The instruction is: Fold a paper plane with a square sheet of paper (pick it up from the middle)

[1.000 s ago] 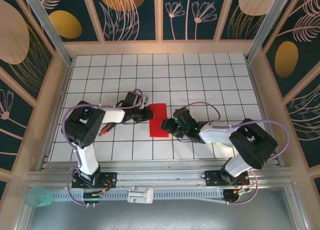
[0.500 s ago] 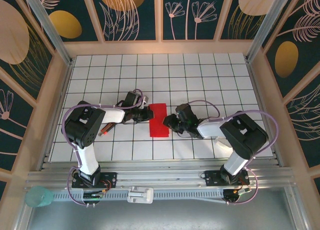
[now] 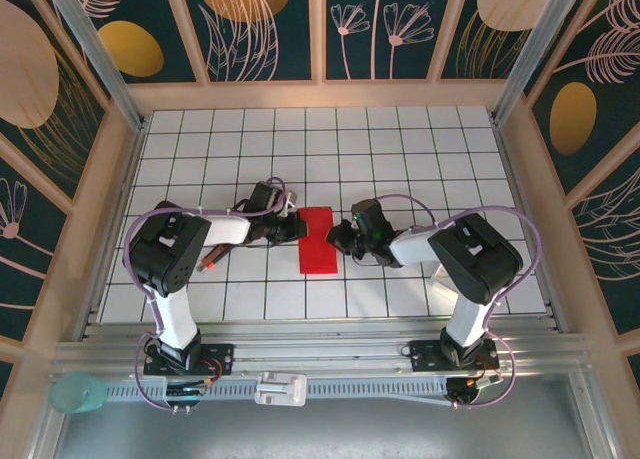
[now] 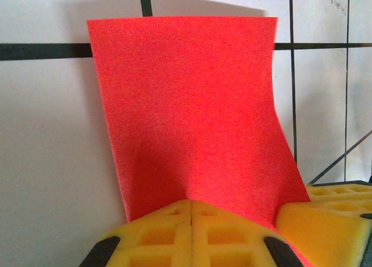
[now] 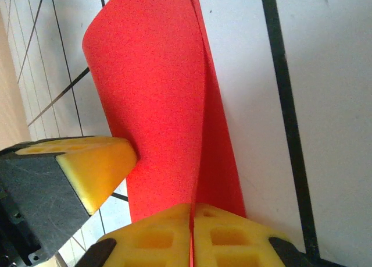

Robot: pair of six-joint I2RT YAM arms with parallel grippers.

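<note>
The square sheet of paper [image 3: 318, 241] lies near the middle of the desk [image 3: 400, 149], between the two arms. It is doubled over into a long rectangle roughly one grid tile wide and two long. It is thin and bright red, with a matte, faintly grainy face. In the right wrist view two layers show, the upper one bowed up off the lower.

The left end effector [image 3: 292, 227] is clenched on the sheet's left edge. In the left wrist view its pads [image 4: 157, 235] meet with the paper pinched between them, and the sheet rises from them in a shallow curve. The right end effector [image 3: 340, 237] is clenched on the opposite long edge, its pads [image 5: 151, 241] pressed together on the red layers. All the pads are yellow foam moulded with square recessed cells. Each wrist view shows a pad of the other arm close beside the paper.

The desk is glossy white, ruled with a black grid. The arms are black and white, trailing lilac cables [image 3: 545, 241]. The wall panels [image 3: 260, 29] are dark teal with gold ovals and pale line-drawn leaves, framed in light wood. A translucent teal cup [image 3: 75, 391] sits by the aluminium rail [image 3: 330, 357] at the near left; I cannot tell what it holds.
</note>
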